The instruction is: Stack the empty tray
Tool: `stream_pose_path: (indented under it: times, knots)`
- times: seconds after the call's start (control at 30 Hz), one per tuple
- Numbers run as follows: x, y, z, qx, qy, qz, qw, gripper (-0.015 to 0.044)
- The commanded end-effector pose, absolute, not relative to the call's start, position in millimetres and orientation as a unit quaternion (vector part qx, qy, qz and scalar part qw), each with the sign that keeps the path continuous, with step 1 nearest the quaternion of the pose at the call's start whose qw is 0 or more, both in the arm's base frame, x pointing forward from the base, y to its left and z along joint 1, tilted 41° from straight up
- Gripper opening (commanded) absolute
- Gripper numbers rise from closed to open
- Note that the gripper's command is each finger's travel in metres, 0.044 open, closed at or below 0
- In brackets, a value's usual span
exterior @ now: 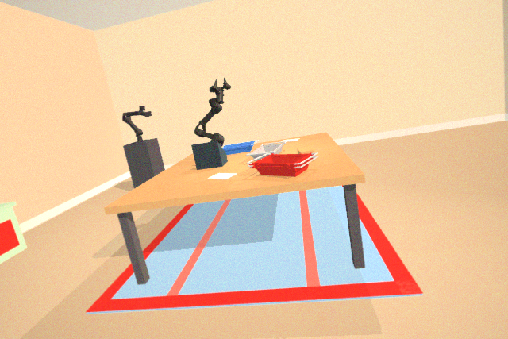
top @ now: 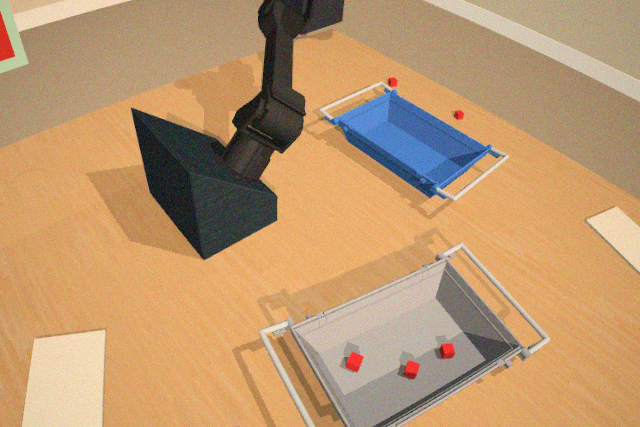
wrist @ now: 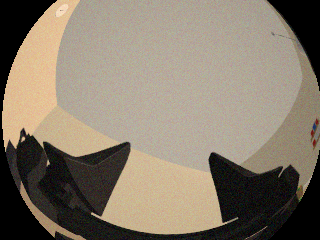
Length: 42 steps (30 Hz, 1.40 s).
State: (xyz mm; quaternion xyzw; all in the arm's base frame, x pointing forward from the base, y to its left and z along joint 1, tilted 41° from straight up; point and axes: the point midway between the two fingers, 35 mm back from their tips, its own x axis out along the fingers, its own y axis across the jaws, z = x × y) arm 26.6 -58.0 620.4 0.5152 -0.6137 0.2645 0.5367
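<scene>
The grey tray (top: pixel 382 308) (exterior: pixel 267 150) stands on the table with three small red blocks inside, one of them the middle block (top: pixel 411 369). Its left wire bar (top: pixel 285 375) and right wire bar (top: pixel 504 291) are swung out beyond its ends. The blue tray (top: pixel 431 127) (exterior: pixel 240 148) lies beside it, with no blocks visible inside and its bars swung out. A red tray (exterior: pixel 279 167) with bars at its ends stands at the near side in the exterior view; its inside is hidden. My gripper (exterior: pixel 220 79) (wrist: pixel 171 153) is open and empty, pointing up high above the table, away from the trays.
My arm stands on a dark wedge-shaped base (top: pixel 232 215) (exterior: pixel 209 156). Loose red blocks (top: pixel 392 81) (top: pixel 459 114) lie behind the blue tray. Pale flat sheets (top: pixel 64 381) (exterior: pixel 222 175) lie on the table. Another arm (exterior: pixel 131 124) stands on a pedestal (exterior: pixel 143 160) beyond the table.
</scene>
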Motion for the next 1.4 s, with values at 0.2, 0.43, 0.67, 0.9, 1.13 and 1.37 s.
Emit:
stream_pose_path:
  times: [0.2,0.43,0.67,0.9,1.13,1.37]
  knots:
    - [26.6,-58.0,620.4,0.515,-0.614,0.264,0.537,0.0216]
    - [71.2,-70.2,618.1,0.495,-0.591,0.193,0.607,0.0080]
    - [160.8,-86.0,604.6,0.403,-0.493,0.040,0.770,0.0080]
    - [263.2,-89.1,560.4,0.228,-0.312,-0.061,0.920,0.0080]
    - [349.9,-79.2,482.8,-0.046,-0.089,-0.066,0.993,0.0080]
    - [401.1,-63.0,414.5,-0.263,0.055,0.021,0.963,0.0080]
